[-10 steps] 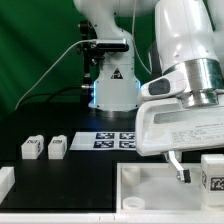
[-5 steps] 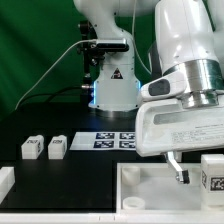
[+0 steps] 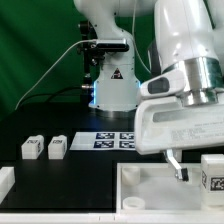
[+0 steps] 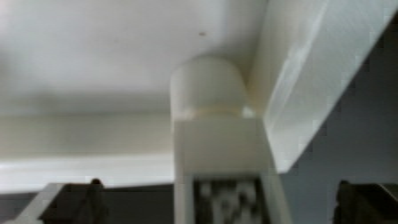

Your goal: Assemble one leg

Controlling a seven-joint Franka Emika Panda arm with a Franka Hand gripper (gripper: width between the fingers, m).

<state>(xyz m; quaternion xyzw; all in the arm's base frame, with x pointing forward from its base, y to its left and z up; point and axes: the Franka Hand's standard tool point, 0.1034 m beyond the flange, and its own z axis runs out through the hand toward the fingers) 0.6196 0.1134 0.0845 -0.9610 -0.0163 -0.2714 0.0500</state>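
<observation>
From the outside camera, my pincer [image 3: 182, 172] hangs low over the big white tray [image 3: 150, 190] at the front of the black desk [image 3: 60, 172]. I can see just one of its fingers [image 3: 179, 165] there, so this view does not tell me how wide it is. A leg [image 3: 213, 172] with a black-and-white tag stands just beside it, on the exterior view's right. Two more legs [image 3: 31, 148] sit side by side on the desk, well apart from me on the exterior view's left. The marker board [image 3: 115, 140] lies flat behind the tray.

From my wrist camera, my pincer [image 4: 228, 205] is spread wide. The two dark fingers [image 4: 80, 200] are on either side of the leg [image 4: 214, 100] and do not touch it. The leg has a round end and a tag. It is close beside the raised rim of the tray [image 4: 320, 60].
</observation>
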